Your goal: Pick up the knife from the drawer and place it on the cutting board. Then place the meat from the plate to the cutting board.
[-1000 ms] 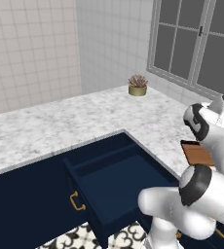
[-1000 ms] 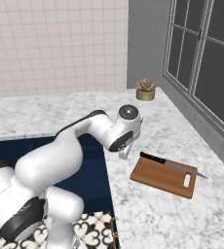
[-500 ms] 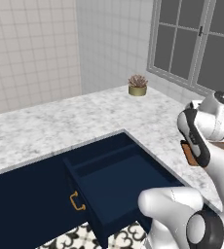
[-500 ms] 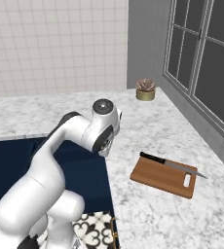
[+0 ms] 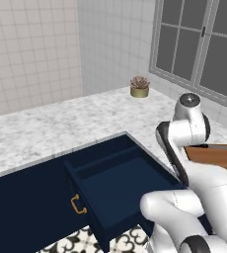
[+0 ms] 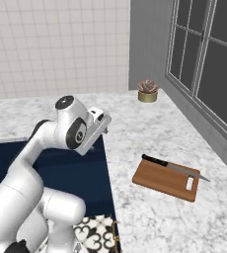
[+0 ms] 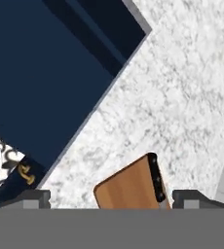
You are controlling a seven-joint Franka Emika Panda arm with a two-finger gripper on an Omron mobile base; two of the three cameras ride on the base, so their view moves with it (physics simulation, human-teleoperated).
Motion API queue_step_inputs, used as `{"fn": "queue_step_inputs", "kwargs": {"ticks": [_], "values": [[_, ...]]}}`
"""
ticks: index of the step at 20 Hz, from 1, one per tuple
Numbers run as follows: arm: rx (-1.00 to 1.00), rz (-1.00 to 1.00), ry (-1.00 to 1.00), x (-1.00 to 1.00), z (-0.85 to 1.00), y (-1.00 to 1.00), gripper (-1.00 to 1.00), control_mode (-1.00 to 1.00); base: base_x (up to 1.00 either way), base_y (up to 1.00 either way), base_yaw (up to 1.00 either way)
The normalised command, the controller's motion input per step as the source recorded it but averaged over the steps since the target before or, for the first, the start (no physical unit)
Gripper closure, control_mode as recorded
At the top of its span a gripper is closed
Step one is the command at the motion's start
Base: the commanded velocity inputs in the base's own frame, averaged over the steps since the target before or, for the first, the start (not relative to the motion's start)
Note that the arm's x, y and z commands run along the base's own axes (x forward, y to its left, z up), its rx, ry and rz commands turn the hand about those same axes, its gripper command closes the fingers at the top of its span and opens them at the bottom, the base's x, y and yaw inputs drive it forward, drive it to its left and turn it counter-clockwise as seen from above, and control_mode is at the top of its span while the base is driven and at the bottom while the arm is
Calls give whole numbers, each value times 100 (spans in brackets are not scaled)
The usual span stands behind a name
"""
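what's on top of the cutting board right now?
The knife lies along the far edge of the cutting board, black handle on the wood, blade tip overhanging the slot end. Nothing else on it; no meat there yet.

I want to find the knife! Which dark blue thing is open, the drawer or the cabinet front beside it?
The drawer with the small brass handle is open, pulled out and empty inside. The knife lies on the cutting board.

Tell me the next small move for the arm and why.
Probably swing the arm away from the cutting board to look for the plate with the meat. The knife already lies across the board, so that step looks done, the drawer stands open and looks empty, and the hand is open and holds nothing.
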Motion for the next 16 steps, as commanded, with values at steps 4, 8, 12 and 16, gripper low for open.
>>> {"fn": "queue_step_inputs", "kwargs": {"ticks": [4, 8, 12, 16], "values": [[11, -80, 5, 0, 3, 44, -100, -100, 0, 0, 0], [28, -71, 1, -11, 18, 29, -100, -100, 0, 0, 0], [37, -47, -17, -46, 39, 12, -100, -100, 0, 0, 0], [21, -21, -57, -51, 16, 15, -100, -100, 0, 0, 0]]}}
